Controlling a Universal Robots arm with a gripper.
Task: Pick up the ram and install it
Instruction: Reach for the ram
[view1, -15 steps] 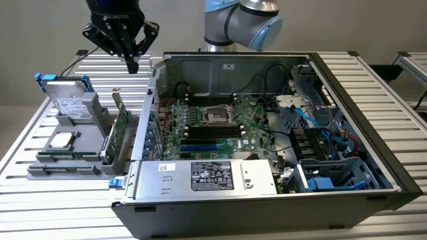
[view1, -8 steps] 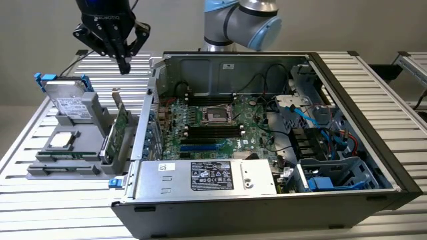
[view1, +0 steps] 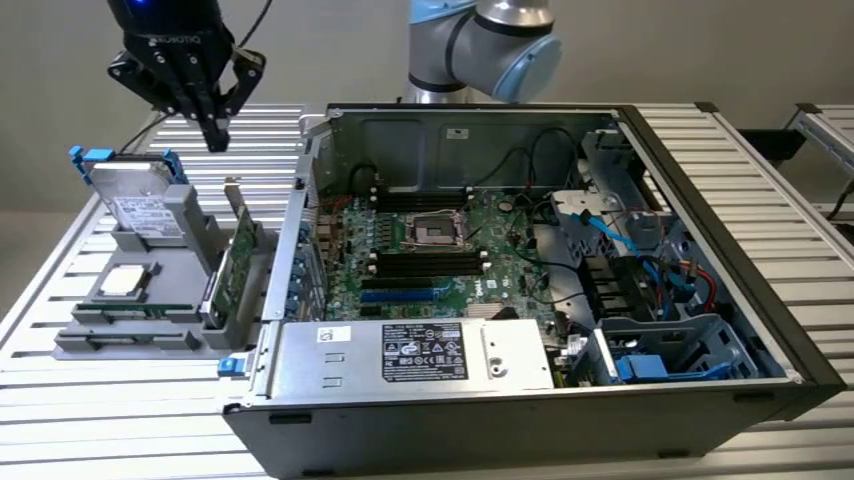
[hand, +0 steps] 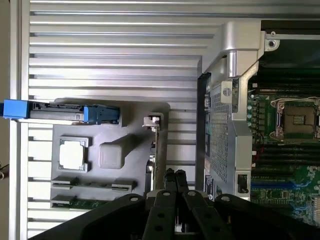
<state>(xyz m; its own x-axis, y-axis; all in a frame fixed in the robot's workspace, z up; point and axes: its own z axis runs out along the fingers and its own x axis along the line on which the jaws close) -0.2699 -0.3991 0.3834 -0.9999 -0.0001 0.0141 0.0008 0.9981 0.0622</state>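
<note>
– Black gripper (hand: 175, 173) right up close in the wrist view. Fingers (hand: 170, 182) squeezed together.
– Holding anything?
– Nope. Shut tight, with nothing in between.
– Touching anything?
– No. Hanging up in the air, over the gray holder (view1: 174, 335) on the exterior view's left. Pointing straight down, nearest to the tall green card (view1: 243, 262) standing on its edge in that holder.
– And the ram (hand: 87, 203)? Where?
– Lying flat in the gray holder. Long, thin and green. Well apart from the gripper.
– What else in that holder?
– Silver hard drive (view1: 134, 200) with blue clips (view1: 87, 157), standing up at the far end from the ram. Square shiny chip (view1: 120, 282) lying between the two. One more slot (hand: 92, 184) just beside the ram.
– And on the other side?
– Big open computer case (view1: 534, 430), lying on a table (view1: 107, 420) made of metal slats, just beside the holder. Silver power box (view1: 514, 360) with a sticker (view1: 424, 352) at the near end. Green board (view1: 427, 250) inside, with long black slots (view1: 427, 262) and a square socket (view1: 438, 228). Blue and black wires (view1: 607, 228) on the exterior view's right.
– Ram in the board yet?
– Not yet. In the holder, out of the case.
– Anything behind?
– Gray and blue robot arm (view1: 487, 45) at the back of the case.
</note>
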